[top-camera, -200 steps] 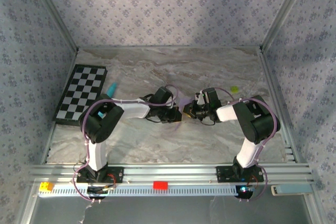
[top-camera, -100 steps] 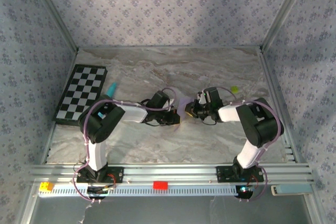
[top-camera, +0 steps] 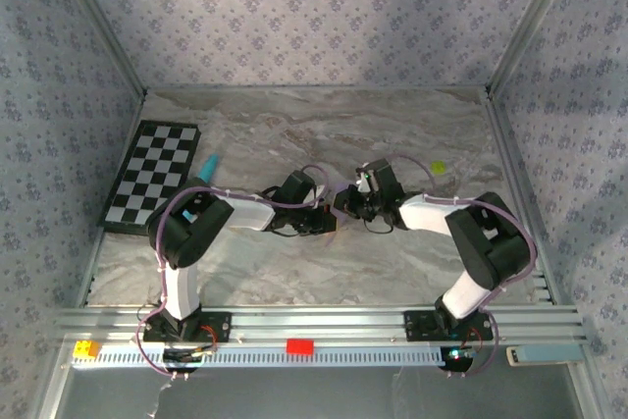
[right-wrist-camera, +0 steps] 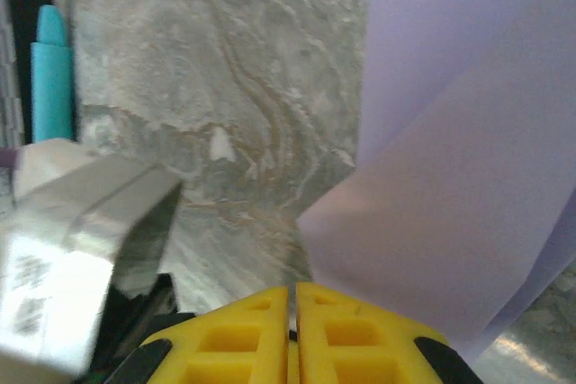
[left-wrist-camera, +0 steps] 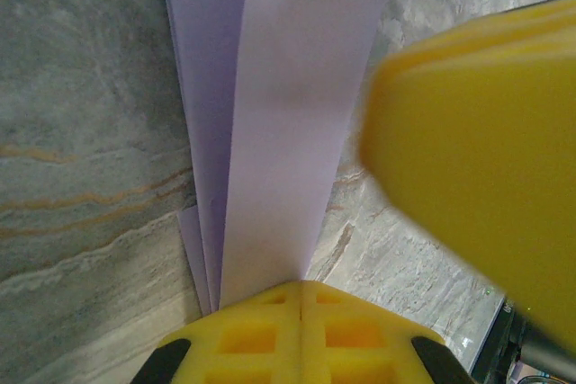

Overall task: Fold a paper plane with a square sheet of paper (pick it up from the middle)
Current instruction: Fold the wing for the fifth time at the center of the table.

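The square sheet of paper [left-wrist-camera: 279, 105] is a pale lilac strip folded into several layers, held just above the marble table between the two arms [top-camera: 340, 195]. My left gripper [left-wrist-camera: 301, 285] is shut on its near end, and the layers run straight away from the jaws. My right gripper [right-wrist-camera: 292, 290] faces it from the other side [top-camera: 345, 205], jaws almost together, not yet holding the sheet [right-wrist-camera: 450, 177], whose flap rises to the right of them. One of the right gripper's yellow fingers [left-wrist-camera: 477, 150] looms beside the sheet in the left wrist view.
A teal pen [top-camera: 209, 163] lies left of the arms beside the black-and-white checkered board [top-camera: 152, 174]; the pen [right-wrist-camera: 51, 69] also appears in the right wrist view. A small yellow-green object [top-camera: 439, 167] sits at the back right. Patterned walls enclose the table.
The right gripper has moved left towards the left gripper, and its elbow has swung out to the right. The left gripper has closed fully on the paper and stayed put.
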Available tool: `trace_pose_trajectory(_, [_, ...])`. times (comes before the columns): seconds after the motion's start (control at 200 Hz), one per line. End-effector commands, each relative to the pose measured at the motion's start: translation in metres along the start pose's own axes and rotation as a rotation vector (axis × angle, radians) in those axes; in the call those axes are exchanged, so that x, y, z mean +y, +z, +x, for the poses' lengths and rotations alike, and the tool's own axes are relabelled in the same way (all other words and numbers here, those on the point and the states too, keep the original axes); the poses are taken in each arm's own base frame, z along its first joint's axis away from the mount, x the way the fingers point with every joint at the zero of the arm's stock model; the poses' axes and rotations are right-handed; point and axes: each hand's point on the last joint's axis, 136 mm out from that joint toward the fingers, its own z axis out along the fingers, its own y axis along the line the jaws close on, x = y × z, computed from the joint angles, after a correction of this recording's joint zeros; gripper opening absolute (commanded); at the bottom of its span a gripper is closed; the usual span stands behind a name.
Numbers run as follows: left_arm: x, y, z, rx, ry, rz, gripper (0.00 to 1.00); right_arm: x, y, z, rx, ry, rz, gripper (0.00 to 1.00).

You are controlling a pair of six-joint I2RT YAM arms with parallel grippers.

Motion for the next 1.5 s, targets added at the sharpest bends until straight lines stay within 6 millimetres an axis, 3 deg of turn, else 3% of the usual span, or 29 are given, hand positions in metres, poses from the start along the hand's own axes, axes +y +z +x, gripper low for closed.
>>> trace_pose_trajectory(0.0, [0.04,0.007,0.037,0.105,-0.088,-0.125,0.0,-0.01,0.009,-0.007,-0.026,0.033,0.068,0.11])
trace_pose_trajectory(0.22, [0.045,0.008,0.041,0.113,-0.099,-0.133,0.0,-0.05,0.011,-0.009,-0.082,0.107,0.164,0.1])
trace_pose_trajectory(0.725, [0.059,0.017,0.061,0.155,-0.137,-0.14,0.0,-0.077,-0.015,-0.052,-0.191,0.259,0.119,0.11])
trace_pose_trajectory(0.92, [0.056,0.017,0.06,0.155,-0.131,-0.136,0.0,-0.045,-0.031,-0.065,-0.211,0.186,0.042,0.12])
trace_pose_trajectory(1.099, [0.053,0.016,0.057,0.148,-0.126,-0.134,0.0,-0.021,-0.04,-0.061,-0.222,0.107,0.027,0.12])
trace_pose_trajectory(1.404, [0.052,0.016,0.057,0.146,-0.123,-0.135,0.0,-0.004,-0.006,-0.042,-0.094,0.073,-0.026,0.11])
trace_pose_trajectory(1.494, [0.052,0.016,0.056,0.15,-0.122,-0.136,0.0,-0.016,0.005,-0.042,-0.077,0.094,0.008,0.11])
